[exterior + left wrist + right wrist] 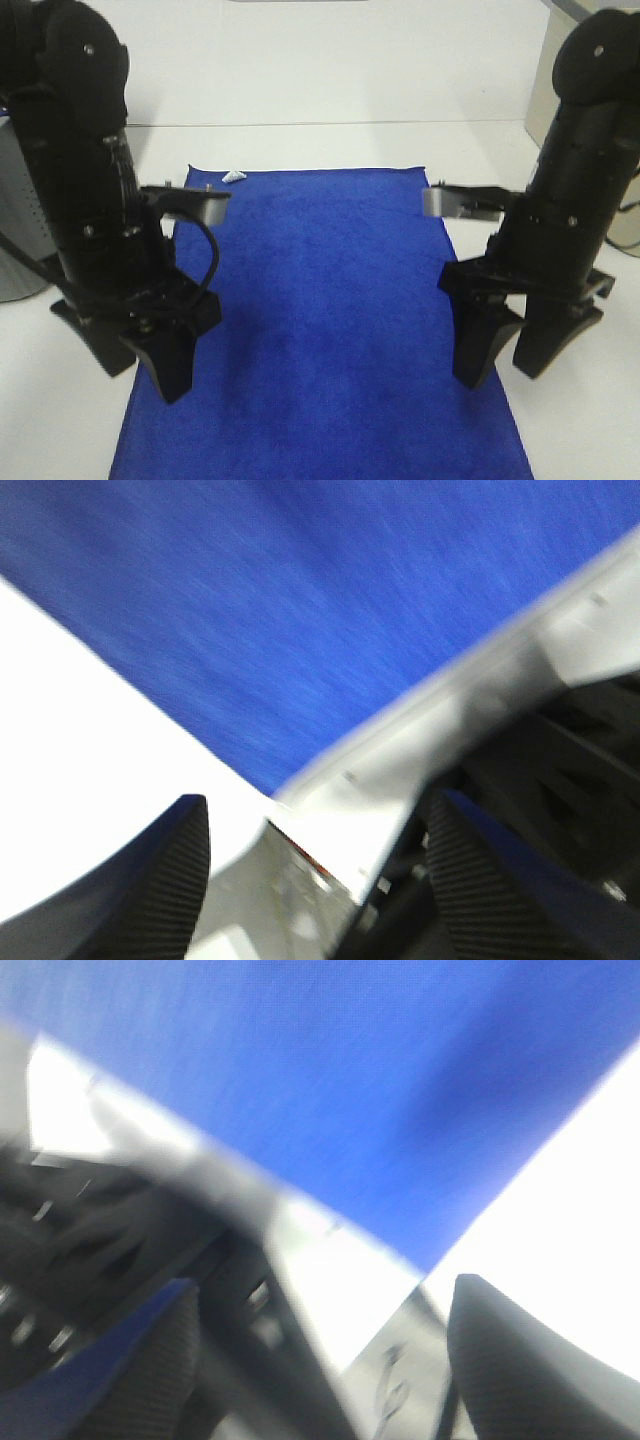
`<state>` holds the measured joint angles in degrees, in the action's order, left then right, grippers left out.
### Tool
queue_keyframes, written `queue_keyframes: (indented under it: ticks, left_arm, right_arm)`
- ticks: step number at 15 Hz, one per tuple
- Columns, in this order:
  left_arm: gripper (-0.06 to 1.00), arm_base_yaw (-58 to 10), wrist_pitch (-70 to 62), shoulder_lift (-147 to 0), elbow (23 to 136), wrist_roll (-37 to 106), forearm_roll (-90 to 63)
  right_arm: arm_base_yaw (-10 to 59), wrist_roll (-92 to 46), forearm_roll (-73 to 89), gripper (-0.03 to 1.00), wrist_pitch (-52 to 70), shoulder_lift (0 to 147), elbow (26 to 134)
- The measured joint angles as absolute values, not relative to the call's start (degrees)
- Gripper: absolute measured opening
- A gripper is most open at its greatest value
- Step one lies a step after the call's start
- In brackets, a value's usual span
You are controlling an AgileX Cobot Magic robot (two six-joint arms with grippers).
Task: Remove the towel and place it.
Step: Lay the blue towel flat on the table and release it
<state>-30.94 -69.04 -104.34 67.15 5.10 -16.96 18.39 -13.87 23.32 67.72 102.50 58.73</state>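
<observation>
The royal-blue towel [320, 330] lies spread flat on the white table, its small white tag [235, 177] at the far left corner. My left gripper [135, 365] hangs over the towel's near left edge, open and empty. My right gripper [515, 355] hangs beside the towel's near right edge, also open with nothing between its fingers. The left wrist view shows the towel [300, 600] beyond the spread left gripper [320, 880], one corner near the table's front edge. In the blurred right wrist view the towel [350, 1090] lies beyond the spread right gripper [325, 1360].
A grey perforated basket [15, 220] stands at the far left edge behind the left arm. A beige box-like object [545, 80] sits at the back right. White table [330, 80] surrounds the towel at the back and sides.
</observation>
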Motion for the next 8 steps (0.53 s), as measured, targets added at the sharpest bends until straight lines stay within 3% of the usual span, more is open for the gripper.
queue_keyframes:
  ticks: [2, 8]
  left_arm:
    - [0.60, -30.88, -69.04, -104.34, 75.34, 1.15, -7.22]
    - [0.60, -25.04, -69.50, -109.09, 92.19, -0.86, -2.41]
  right_arm:
    - [17.65, -8.94, 15.87, 0.69, 67.67, 102.44, 68.47]
    - [9.11, -9.40, 17.19, 0.69, 67.95, 105.08, 85.89]
